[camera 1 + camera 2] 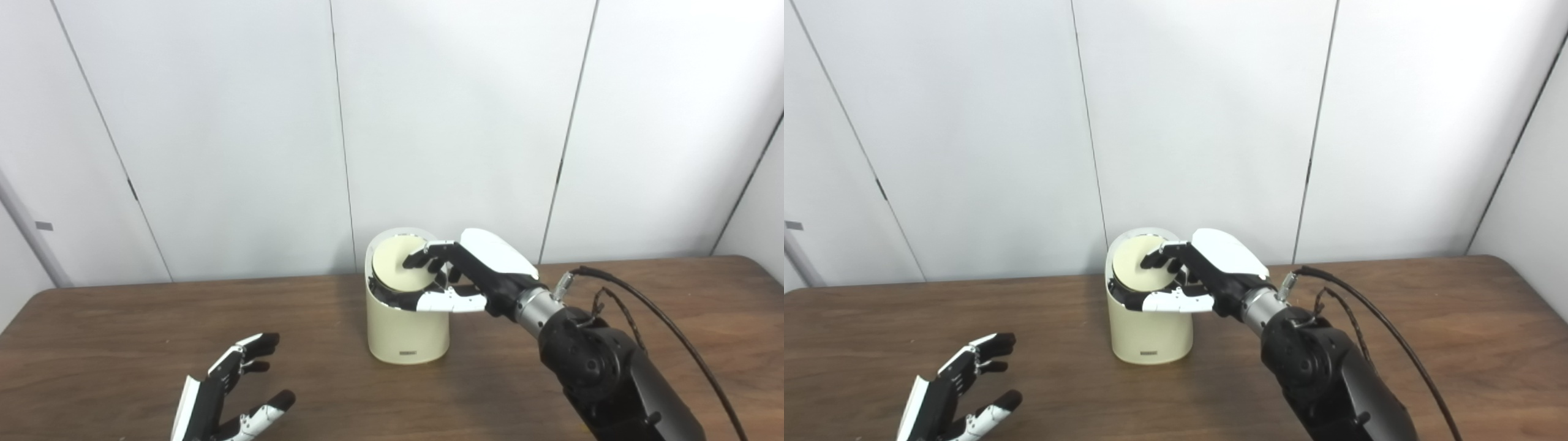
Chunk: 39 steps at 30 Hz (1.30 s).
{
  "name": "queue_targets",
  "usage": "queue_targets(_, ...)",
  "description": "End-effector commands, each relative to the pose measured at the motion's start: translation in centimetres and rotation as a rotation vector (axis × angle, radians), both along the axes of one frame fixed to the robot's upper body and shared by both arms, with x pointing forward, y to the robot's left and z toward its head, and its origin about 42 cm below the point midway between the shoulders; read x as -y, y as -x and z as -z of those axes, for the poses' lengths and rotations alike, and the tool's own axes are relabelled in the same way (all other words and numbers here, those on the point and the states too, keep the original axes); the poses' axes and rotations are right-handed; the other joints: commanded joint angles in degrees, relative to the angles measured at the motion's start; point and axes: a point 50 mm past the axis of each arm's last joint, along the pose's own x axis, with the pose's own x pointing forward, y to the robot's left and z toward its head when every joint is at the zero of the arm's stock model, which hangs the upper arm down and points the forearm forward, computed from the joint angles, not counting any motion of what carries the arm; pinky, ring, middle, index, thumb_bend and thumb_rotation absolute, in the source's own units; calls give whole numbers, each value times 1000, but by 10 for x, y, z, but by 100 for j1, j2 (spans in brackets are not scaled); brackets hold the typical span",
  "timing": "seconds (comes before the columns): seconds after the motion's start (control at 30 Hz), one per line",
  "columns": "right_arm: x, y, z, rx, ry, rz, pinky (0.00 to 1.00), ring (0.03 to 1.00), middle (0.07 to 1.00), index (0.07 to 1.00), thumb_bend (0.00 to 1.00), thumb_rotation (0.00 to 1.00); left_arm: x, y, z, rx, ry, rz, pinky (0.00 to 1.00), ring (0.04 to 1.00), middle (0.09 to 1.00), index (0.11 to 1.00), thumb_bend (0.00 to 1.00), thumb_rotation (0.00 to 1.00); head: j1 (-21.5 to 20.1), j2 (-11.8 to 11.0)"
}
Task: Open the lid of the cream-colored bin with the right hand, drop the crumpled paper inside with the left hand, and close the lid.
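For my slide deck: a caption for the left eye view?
Right hand on the cream bin's tilted lid; left hand open, empty.

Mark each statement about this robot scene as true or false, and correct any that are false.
1. The right robot hand touches the lid of the cream-colored bin. True.
2. The left robot hand holds a crumpled paper. False: it is open and holds nothing; no paper shows.
3. The bin stands upright on the wooden table. True.
4. The bin is bright blue. False: it is cream-colored.
5. Both robot hands are on the bin. False: only the right one; the left is apart, near the table's front.
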Motion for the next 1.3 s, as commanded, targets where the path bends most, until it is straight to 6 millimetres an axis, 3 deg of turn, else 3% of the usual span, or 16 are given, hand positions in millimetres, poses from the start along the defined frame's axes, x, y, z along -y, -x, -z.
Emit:
queue_targets(0.0,-22,1,-20,50,-19,-102,671,778,761,724,944,969,7,-6,-5,37,0,5,693,770,774,758,924,555,-6,-1)
queue_targets(0.23,-29,2,-25,53,11,-109,710,796,781,735,953,962,9,-7,-4,31,6,8,692,774,778,760,926,553,-19,-25)
queue_targets(0.5,-34,5,-32,97,103,-168,742,766,729,704,895,925,11,-10,-3,37,5,12,704,776,778,761,918,552,-13,-42)
queue_targets(0.63,-37,8,-32,103,150,-192,765,774,731,697,916,922,13,-11,-2,41,7,15,698,774,776,761,917,553,-12,-47)
queue_targets(1.27,-50,11,-18,123,428,-264,757,762,704,677,934,930,17,-12,-2,35,18,20,693,781,782,764,913,536,-26,-53)
